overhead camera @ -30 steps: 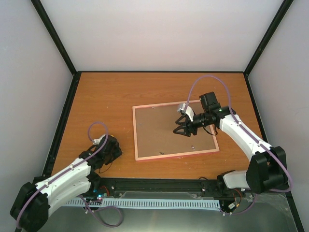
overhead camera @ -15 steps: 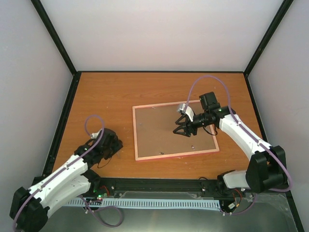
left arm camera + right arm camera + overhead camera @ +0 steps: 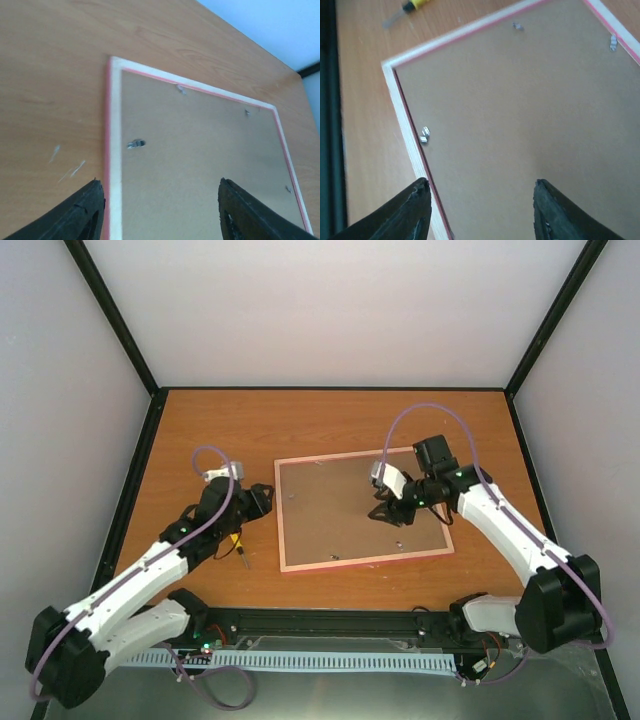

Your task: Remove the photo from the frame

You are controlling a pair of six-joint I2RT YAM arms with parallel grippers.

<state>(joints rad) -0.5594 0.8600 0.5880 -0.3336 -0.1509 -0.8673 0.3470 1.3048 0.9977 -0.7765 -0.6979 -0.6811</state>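
The frame (image 3: 281, 520) lies face down mid-table, its thin pink border around a brown backing panel (image 3: 335, 510). The photo is hidden beneath that panel. My left gripper (image 3: 264, 498) hovers open at the frame's left edge; in the left wrist view the gripper (image 3: 160, 189) straddles the pale frame rail (image 3: 115, 130), with one finger over the table and the other over the backing panel (image 3: 200, 160). My right gripper (image 3: 386, 516) stands open over the panel's right half. In its own view the gripper (image 3: 482, 186) holds nothing, above the backing panel (image 3: 520, 100) and frame edge (image 3: 402, 115).
A small yellow-handled screwdriver (image 3: 238, 545) lies on the table left of the frame, also seen as the screwdriver (image 3: 415, 4) at the top of the right wrist view. Small metal clips (image 3: 135, 144) (image 3: 424, 134) sit along the panel's edges. Black rails and walls bound the table.
My left arm has swung from the near left up to the frame's left edge and opened, leaving the screwdriver on the table. The right gripper has shifted slightly right and closed a little.
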